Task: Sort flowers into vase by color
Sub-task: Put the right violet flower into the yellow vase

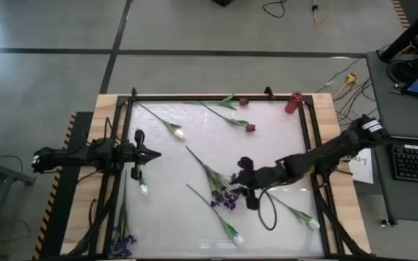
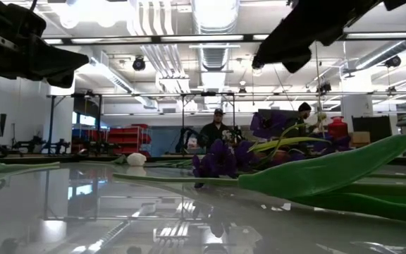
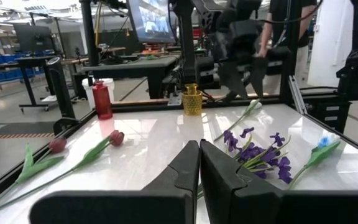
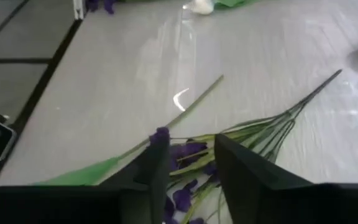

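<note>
Hovering over the purple spray [image 1: 223, 190] near the middle of the white surface [image 1: 194, 145], our right end effector [image 1: 247, 181] has its fingers [image 4: 157, 163] parted a little, straddling the purple blossoms and their green stems; we see nothing gripped between them. Taking that purple spray as landmark: a white tulip [image 1: 232, 233] lies just beside it toward the surface's near edge, another white tulip [image 1: 307, 220] farther to the right, two dark red buds [image 1: 250, 127] well beyond it toward the far edge, near a red bottle [image 1: 293, 102]. Our left end effector [image 1: 151, 153] waits well to the left of the spray, fingers pressed together, holding nothing. A second purple spray [image 1: 124, 243] lies at the near left corner.
</note>
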